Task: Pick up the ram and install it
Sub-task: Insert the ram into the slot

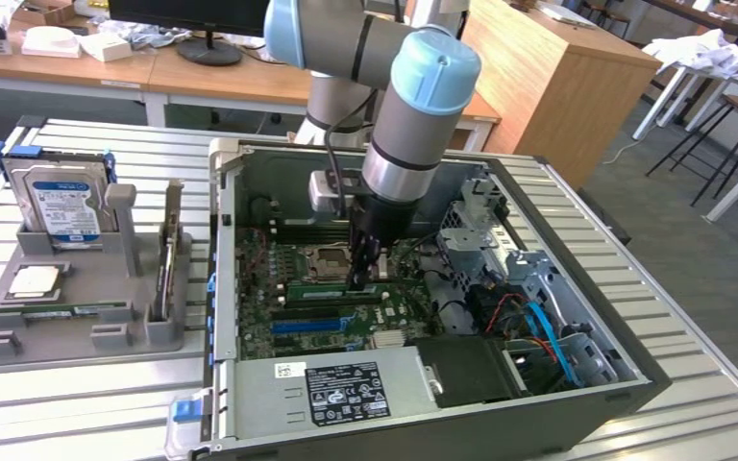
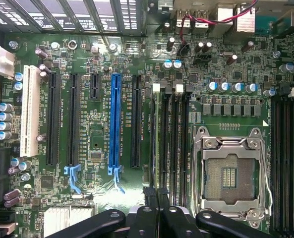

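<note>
The claw (image 1: 366,277) is down inside the open PC case (image 1: 626,379), clenched tight, finger pads (image 2: 150,198) pressed close. It looks to be grasping the ram (image 1: 324,287) by its top edge, tho the contact itself is hard to make out. The ram is a green stick standing on edge on the mainboard (image 2: 102,184), in line w/ the bank of long black memory slots (image 2: 174,144) just beside the CPU socket (image 2: 229,176). In the wrist view the socket's metal frame lies flat around a square field of contacts. On the other side of the memory bank from the socket run a black card slot, then a blue slot (image 2: 115,119), more black ones and a white slot (image 2: 30,111). Above the claw the grey arm (image 1: 407,115), w/ pale-blue joint caps, comes steeply down into the case. Blue cables (image 1: 542,327) curl inside the case toward the exterior view's right; the power supply (image 1: 343,389) w/ its label sits along the near edge. The case lies on a slatted metal worktop (image 1: 74,403). Right beside it, at the exterior view's left, a grey holder (image 1: 36,341) carries an upright hard drive (image 1: 64,206) and a small square chip (image 1: 36,280).
</note>
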Robot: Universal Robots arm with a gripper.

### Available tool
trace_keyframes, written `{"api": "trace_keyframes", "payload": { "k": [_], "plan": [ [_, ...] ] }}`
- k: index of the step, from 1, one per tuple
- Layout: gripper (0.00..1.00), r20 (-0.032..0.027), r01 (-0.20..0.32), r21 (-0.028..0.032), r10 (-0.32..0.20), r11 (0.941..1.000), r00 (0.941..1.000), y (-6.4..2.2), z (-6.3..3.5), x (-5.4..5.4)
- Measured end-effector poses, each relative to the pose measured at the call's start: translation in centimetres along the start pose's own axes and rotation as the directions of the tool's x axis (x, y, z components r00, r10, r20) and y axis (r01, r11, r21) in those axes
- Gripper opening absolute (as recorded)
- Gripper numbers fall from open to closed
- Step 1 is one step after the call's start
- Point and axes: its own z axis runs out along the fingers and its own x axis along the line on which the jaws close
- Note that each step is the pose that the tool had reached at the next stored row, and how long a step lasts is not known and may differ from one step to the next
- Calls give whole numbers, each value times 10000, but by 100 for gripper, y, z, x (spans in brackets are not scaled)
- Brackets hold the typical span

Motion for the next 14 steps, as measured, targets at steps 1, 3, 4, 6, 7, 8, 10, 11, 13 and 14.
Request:
{"api": "trace_keyframes", "payload": {
  "k": [1,3,4,6,7,8,10,11,13,14],
  "plan": [
    [11,0,0,1,0,10000,10000,0,2,0],
    [11,1,0,3,0,10000,10000,0,5,0],
    [11,0,0,3,0,10000,10000,0,6,0],
    [11,-1,0,2,0,10000,10000,0,6,0],
    [11,0,0,3,0,10000,10000,0,7,0],
    [11,2,0,3,0,10000,10000,0,10,0],
    [11,2,0,4,0,10000,10000,-1,16,0],
    [11,0,0,3,0,10000,10000,-1,18,0],
    [11,-1,0,2,0,10000,10000,-1,21,1],
    [11,-2,0,2,0,10000,10000,-1,22,1]
  ]
}}
